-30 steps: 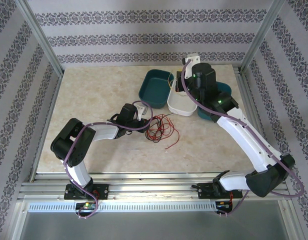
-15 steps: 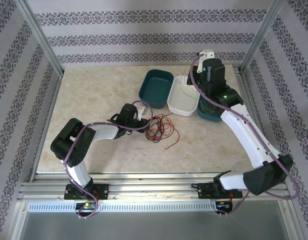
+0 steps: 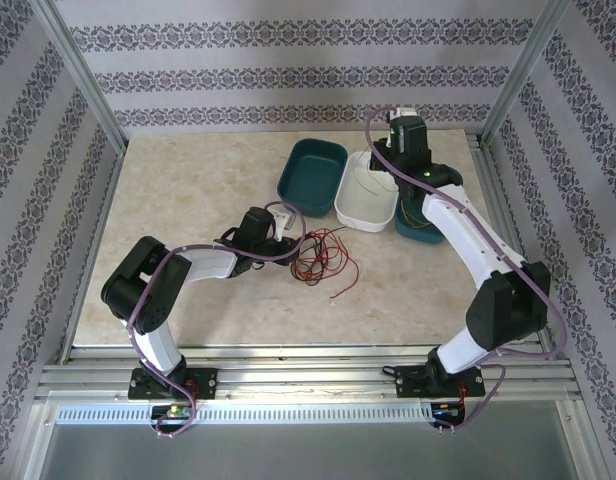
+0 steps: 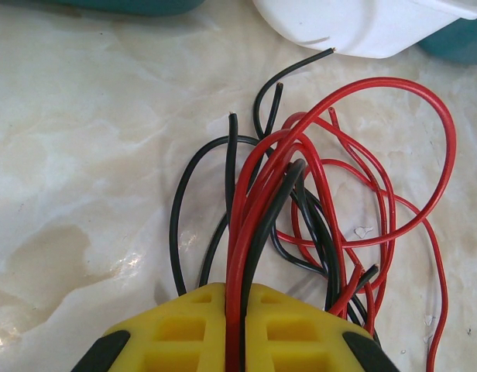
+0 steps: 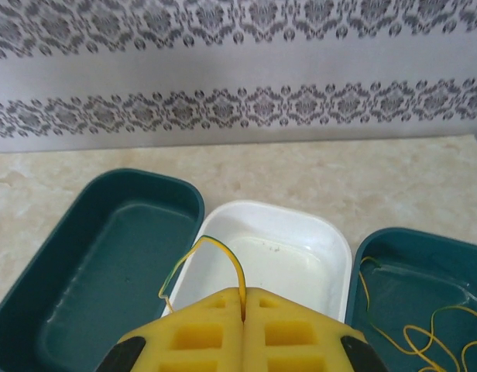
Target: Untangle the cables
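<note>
Cables (image 3: 323, 255) of red and black lie bunched on the surface (image 3: 188, 190) near its middle, on the near side of the left teal tray (image 3: 310, 172). Left fingers (image 4: 188, 325) are clamped on several red and black strands at the bundle's left edge, the jaws almost together with the strands between them. The loops fan out to the right and cross one another. Judgement: this grip serves as an anchor and should be held steady and low while single strands are drawn off. Further right, the right fingers (image 5: 200, 333) are closed on one thin yellow wire (image 5: 219, 246), raised above the white tray (image 5: 300, 256), with its free loop drooping toward that tray's left rim. Yellow wires (image 5: 415, 335) lie in the right teal tray (image 5: 401, 271). Judgement: the held wire belongs there. The arm should travel right until the whole loop hangs over that tray, then lower before releasing, lest the tail catch the white rim.
</note>
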`<state>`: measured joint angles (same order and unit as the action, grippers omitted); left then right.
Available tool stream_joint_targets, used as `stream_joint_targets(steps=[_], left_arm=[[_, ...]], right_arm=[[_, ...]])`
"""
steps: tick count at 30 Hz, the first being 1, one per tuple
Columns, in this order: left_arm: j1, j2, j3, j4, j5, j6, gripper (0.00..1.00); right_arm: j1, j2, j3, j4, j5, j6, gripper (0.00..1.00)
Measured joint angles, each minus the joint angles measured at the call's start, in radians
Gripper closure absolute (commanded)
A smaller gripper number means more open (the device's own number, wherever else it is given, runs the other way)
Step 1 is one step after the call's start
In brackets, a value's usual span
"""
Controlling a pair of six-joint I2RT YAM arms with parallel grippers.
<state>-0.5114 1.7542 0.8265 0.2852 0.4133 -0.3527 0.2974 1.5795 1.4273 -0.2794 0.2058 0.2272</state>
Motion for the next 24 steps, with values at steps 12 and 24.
stream_joint_targets(steps=[12, 24], left_arm=[[0.0, 0.0, 0.0, 0.0, -0.002, 0.0, 0.91], [0.0, 0.0, 0.0, 0.0, -0.004, 0.0, 0.91]], right_arm=[[-0.039, 0.153, 0.002, -0.01, -0.039, 0.045, 1.0], [-0.042, 0.383, 0.139, -0.027, -0.107, 0.121, 1.0]])
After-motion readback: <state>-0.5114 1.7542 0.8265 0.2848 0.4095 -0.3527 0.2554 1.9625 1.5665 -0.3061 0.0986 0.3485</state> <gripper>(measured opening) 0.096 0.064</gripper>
